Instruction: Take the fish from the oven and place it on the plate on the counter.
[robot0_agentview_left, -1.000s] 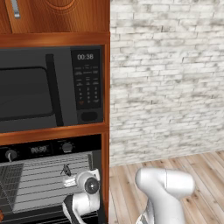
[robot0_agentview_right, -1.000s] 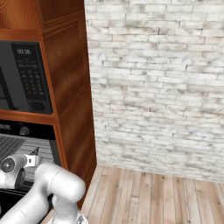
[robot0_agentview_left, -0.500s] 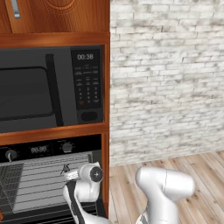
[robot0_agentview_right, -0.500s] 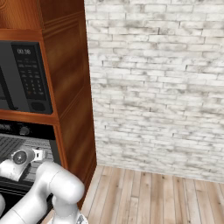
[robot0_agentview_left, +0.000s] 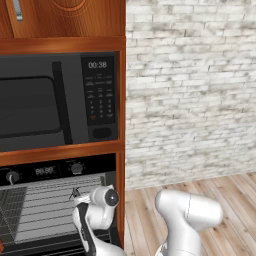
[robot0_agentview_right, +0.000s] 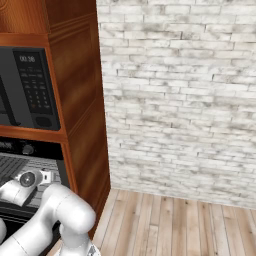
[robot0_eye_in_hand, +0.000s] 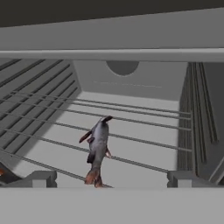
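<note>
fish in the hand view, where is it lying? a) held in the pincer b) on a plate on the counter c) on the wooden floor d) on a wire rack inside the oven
d: the fish lies on a wire rack inside the oven, ahead of the open pincer, untouched.

You had flat, even rendered light on the brick wall (robot0_agentview_left: 190, 90), with no glare and soft shading on the wood. The oven (robot0_eye_in_hand: 131, 83) interior looked dim and grey in the hand view, the fish (robot0_eye_in_hand: 98, 146) slightly soft-edged. All pictures were low-resolution and faintly blurred, without edge distortion.
</note>
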